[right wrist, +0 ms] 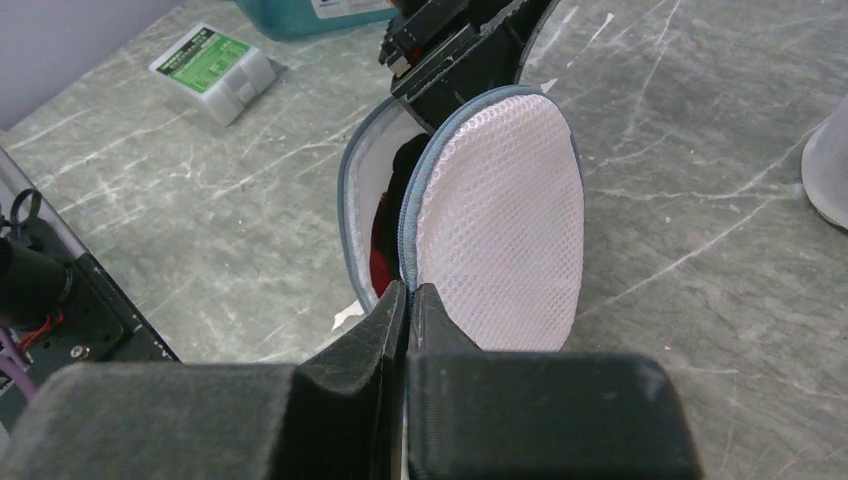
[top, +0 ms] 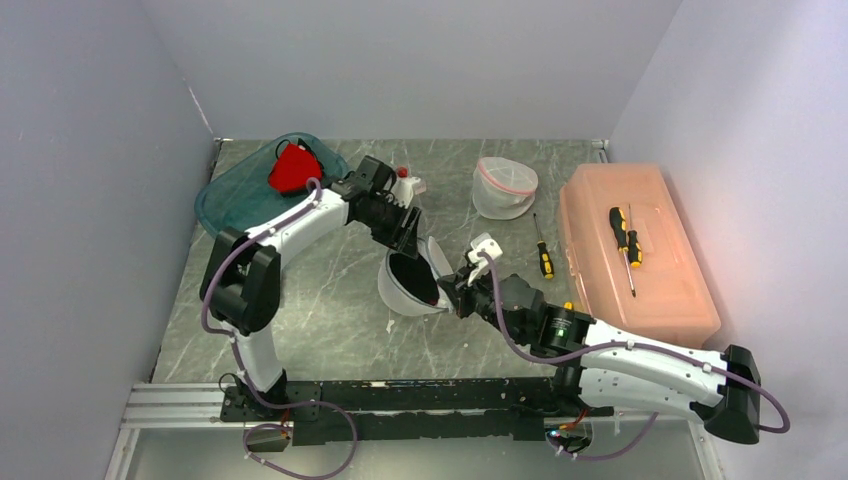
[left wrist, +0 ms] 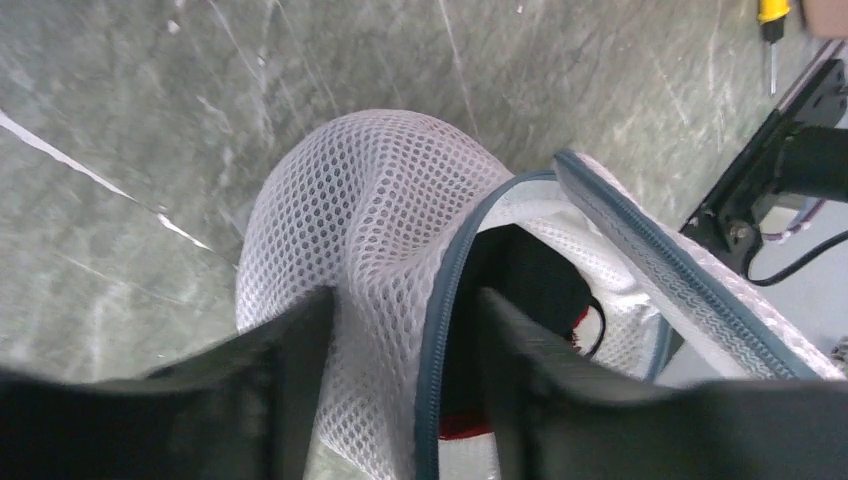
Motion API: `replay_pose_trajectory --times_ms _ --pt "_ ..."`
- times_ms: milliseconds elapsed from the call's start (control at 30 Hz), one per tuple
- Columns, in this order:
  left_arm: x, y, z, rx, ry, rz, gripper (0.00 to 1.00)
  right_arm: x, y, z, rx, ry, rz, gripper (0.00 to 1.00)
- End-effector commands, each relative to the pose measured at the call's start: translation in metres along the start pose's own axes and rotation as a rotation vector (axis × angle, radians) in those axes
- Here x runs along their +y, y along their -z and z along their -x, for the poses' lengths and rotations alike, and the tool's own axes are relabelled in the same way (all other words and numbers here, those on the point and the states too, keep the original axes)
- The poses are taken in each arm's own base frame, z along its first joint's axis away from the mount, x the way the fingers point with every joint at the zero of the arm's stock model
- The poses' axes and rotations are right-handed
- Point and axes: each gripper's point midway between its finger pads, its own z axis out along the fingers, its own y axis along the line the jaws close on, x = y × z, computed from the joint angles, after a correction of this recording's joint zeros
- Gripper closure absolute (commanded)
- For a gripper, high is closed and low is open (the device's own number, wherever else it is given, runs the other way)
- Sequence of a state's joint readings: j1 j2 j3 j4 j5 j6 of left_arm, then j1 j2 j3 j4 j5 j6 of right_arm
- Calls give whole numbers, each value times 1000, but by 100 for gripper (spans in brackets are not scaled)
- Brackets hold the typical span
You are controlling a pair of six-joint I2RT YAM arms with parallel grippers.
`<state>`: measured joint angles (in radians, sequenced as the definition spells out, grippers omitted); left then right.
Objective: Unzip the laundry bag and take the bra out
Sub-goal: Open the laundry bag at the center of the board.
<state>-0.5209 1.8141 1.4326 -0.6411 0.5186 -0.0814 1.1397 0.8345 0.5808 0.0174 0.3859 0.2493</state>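
Observation:
The white mesh laundry bag (top: 392, 297) stands unzipped in the middle of the table, its two halves parted along the grey zip. The black and red bra (left wrist: 530, 270) lies inside it and shows through the gap (right wrist: 385, 235). My left gripper (left wrist: 405, 300) is open and straddles one half's wall. One finger (left wrist: 300, 340) rests on the outside mesh and the other is inside the bag, by the bra. From the near right, my right gripper (right wrist: 410, 288) is shut on the zip edge of the other half (right wrist: 500, 220). In the top view, the left gripper (top: 415, 245) and right gripper (top: 457, 290) flank the bag.
A teal bin (top: 235, 200) holding a red cloth (top: 292, 168) stands at the back left. A second mesh bag (top: 503, 187) sits at the back. A screwdriver (top: 541, 250) lies beside an orange box (top: 650, 270) carrying two more tools (top: 620, 232).

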Motion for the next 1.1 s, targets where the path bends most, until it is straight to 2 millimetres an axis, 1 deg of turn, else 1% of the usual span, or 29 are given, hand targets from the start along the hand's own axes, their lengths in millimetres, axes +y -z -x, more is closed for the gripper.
replay_pose_trajectory --times_ms 0,100,133,167,300,333,400,467,533,567,700,733,800,867,933,1000,1067 --pt "-17 11 10 -17 -84 -43 51 3 4 19 -73 -17 18 100" --pt "-21 21 18 -84 -70 -27 82 1 3 21 -84 -18 3 100" --pt "-20 23 17 -109 -49 -8 94 -1 3 23 -91 -17 -8 100" --pt "-22 28 19 -142 -26 1 97 -4 2 26 -101 -17 -22 100" --pt "-34 51 34 -326 70 7 97 -12 -3 47 -156 -7 -79 100" --pt "-37 56 37 -372 124 4 97 -12 -7 52 -165 -7 -87 100" --pt "-43 73 44 -490 186 -2 97 -13 -12 64 -189 -15 -94 100" --pt "-48 97 53 -635 238 -3 97 -16 -18 72 -205 -29 -104 100" --pt "-45 111 53 -750 293 2 97 -16 -25 79 -222 -50 -107 100" --pt "-42 115 50 -796 325 8 97 -16 -27 84 -237 -63 -106 100" --pt "-23 131 37 -961 479 46 97 -18 -35 109 -293 -108 -103 100" --pt "-16 128 27 -986 528 48 97 -18 -38 115 -301 -116 -96 100" --pt "-7 129 18 -1042 627 36 97 -18 -44 124 -305 -125 -77 100" --pt "-3 126 12 -1076 695 16 97 -14 -49 131 -305 -114 -54 100" --pt "-1 117 5 -1072 752 20 97 -10 -54 135 -299 -87 -37 100" --pt "-1 107 -2 -1073 798 21 97 -6 -58 135 -284 -68 -10 100" --pt "-2 96 -9 -1074 819 39 97 -8 -59 131 -278 -69 -10 100"
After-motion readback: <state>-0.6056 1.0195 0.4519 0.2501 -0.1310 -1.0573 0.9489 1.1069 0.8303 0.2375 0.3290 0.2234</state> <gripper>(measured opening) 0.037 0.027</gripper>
